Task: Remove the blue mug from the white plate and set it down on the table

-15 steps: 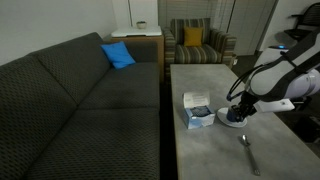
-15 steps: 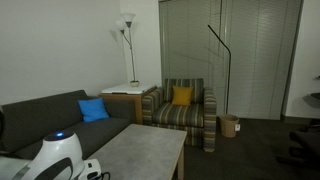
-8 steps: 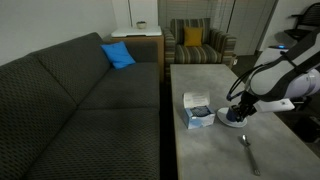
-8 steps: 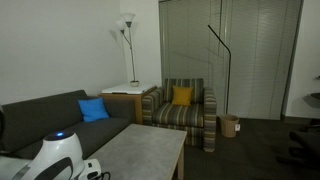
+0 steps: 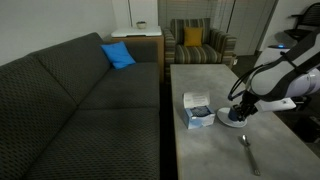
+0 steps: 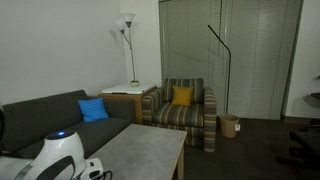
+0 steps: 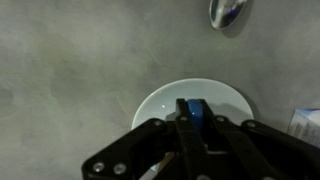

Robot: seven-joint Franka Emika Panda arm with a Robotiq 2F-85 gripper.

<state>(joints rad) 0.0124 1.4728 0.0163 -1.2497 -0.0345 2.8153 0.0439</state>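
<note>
On the plate (image 7: 158,102), upon the table (image 7: 70,60), sits the mug (image 7: 198,108) — right between the tips of the gripper (image 7: 192,112), whose fingers stand close about its blue wall — whether they truly clamp it, I cannot tell.

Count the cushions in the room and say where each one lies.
2: the blue cushion on the dark sofa, the yellow cushion on the striped armchair. More may lie outside the views.

Dim, even room light fills both exterior views, the wrist view soft with the gripper (image 7: 192,112) blurred
</note>
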